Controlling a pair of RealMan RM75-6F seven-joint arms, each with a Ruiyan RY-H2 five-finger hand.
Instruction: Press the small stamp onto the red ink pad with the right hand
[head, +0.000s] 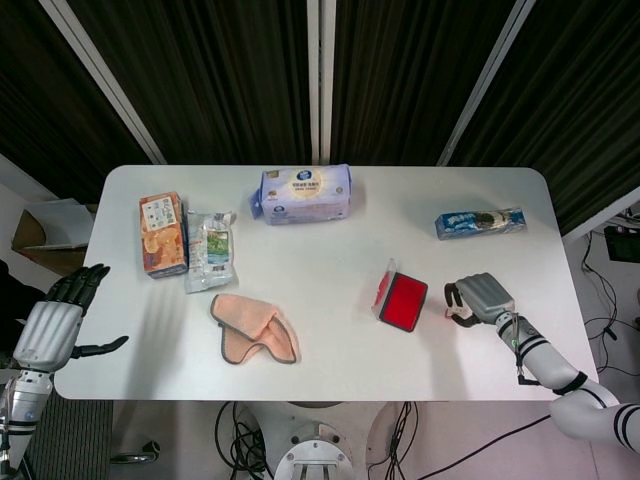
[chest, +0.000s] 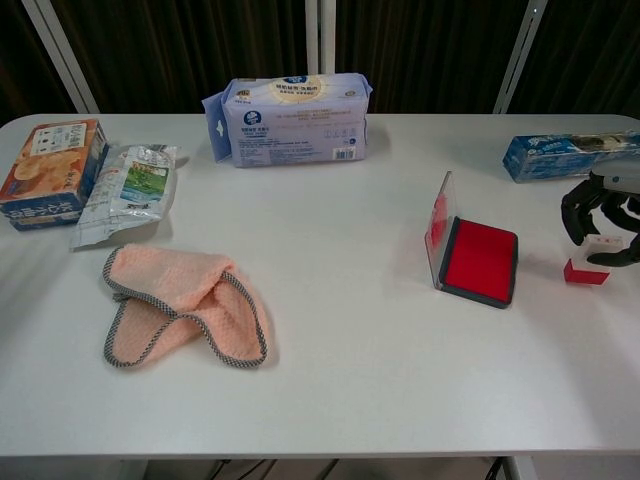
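Observation:
The red ink pad (head: 404, 301) (chest: 480, 262) lies open on the table's right side, its clear lid (chest: 437, 225) standing up on its left edge. The small stamp (chest: 588, 262), white on top with a red base, stands on the table a short way right of the pad. My right hand (head: 478, 298) (chest: 604, 212) is over it, fingers curled around the white top, and in the head view it hides most of the stamp. My left hand (head: 52, 318) hangs off the table's left edge, fingers spread and holding nothing.
A blue tissue pack (head: 305, 194) (chest: 292, 120) lies at the back centre. An orange box (head: 163, 233) and a snack bag (head: 210, 250) sit at the left. A peach cloth (head: 255, 328) (chest: 180, 305) lies front left, a blue biscuit pack (head: 480, 222) (chest: 570, 155) back right.

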